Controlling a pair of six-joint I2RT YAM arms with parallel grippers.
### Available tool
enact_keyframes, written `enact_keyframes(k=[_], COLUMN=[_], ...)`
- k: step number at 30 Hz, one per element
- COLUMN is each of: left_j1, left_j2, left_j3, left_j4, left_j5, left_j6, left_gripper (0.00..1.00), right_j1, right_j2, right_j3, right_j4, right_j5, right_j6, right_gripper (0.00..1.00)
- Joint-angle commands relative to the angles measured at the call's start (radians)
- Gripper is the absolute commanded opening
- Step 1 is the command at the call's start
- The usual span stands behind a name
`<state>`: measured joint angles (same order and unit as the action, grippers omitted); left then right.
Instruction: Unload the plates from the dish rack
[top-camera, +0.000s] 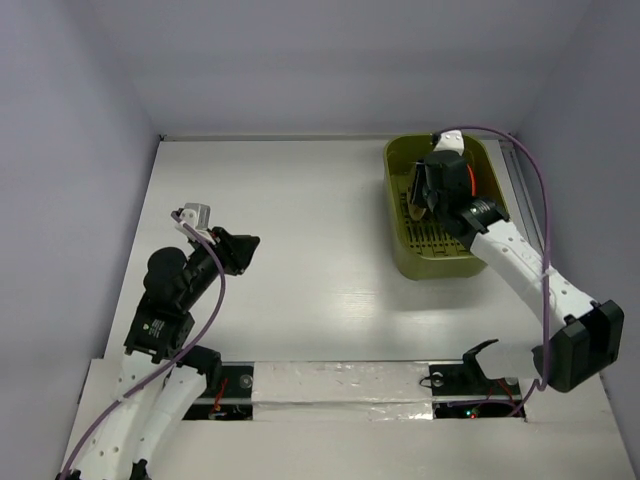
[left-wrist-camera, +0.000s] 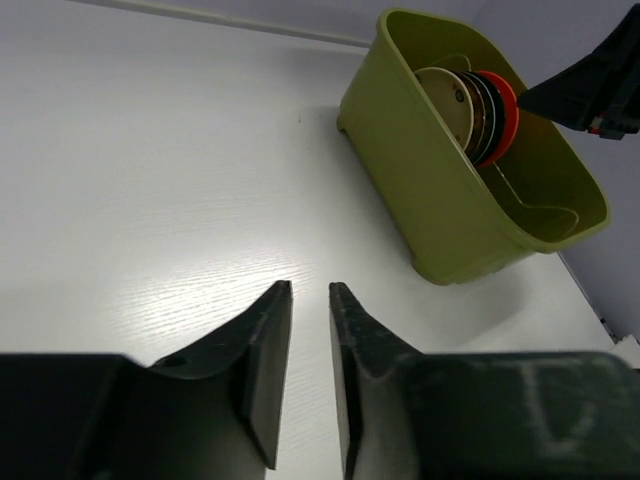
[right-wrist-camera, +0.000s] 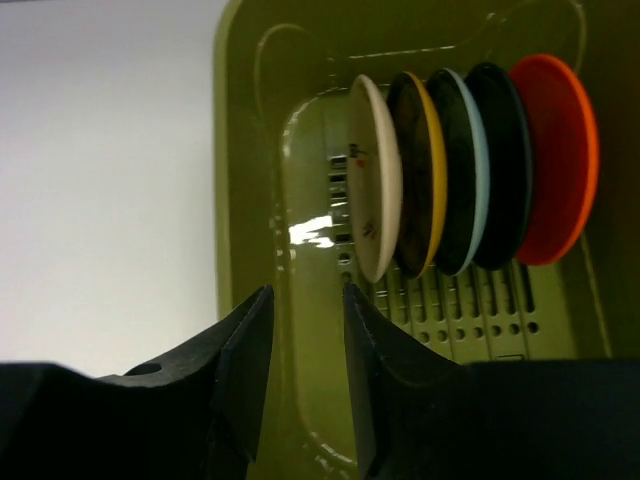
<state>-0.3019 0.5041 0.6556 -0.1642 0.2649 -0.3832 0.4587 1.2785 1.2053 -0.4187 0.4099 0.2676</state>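
White counter, pale grey walls on three sides. The dish rack, olive-green, sits at the counter's far right.

Plates stand on edge inside the rack, packed face to face in one row across its width:
- cream plate on the side nearest the left arm
- yellow-orange plate, dark patterned face
- a dark disc with a pale blue rim (possibly a fifth plate; the dark ones overlap and the wrist view won't separate them cleanly)
- black plate
- orange-red plate at the row's other end

The slotted rack bottom shows below the row.

Right fingers: over the rack, parted, nothing between them. From the wrist camera the tips sit just beside the cream plate's edge; contact cannot be told.

Left fingers: low over bare counter on the left, well apart from the rack. A narrow gap separates them and they hold nothing.
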Motion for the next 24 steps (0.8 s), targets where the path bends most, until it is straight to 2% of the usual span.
enact_keyframes(k=[1,2,8,24], left_j1=[-0.005,-0.005,-0.005,0.004], left_j2=[-0.025,-0.032,-0.038,-0.030], left_j3=[-0.007,-0.008,-0.011,-0.014], left_j4=[0.023,0.022,0.022,0.031], left_j5=[-0.019,-0.024,-0.032,-0.007], left_j6=[-0.006,-0.009,-0.014,-0.011], left_gripper=[0.22,0.23,0.41,0.43], right_j1=[0.001,0.001,-0.018,-0.106], right_j2=[0.042,0.073,0.202,0.351], right_j3=[0.072,0.083,0.169,0.231], right_j4=[0.011,0.011,-0.006,0.024], right_j5=[0.131,0.150,0.178,0.147], right_j6=[-0.021,-0.021,-0.036,-0.074], right_gripper=[0.41,0.43,0.41,0.36])
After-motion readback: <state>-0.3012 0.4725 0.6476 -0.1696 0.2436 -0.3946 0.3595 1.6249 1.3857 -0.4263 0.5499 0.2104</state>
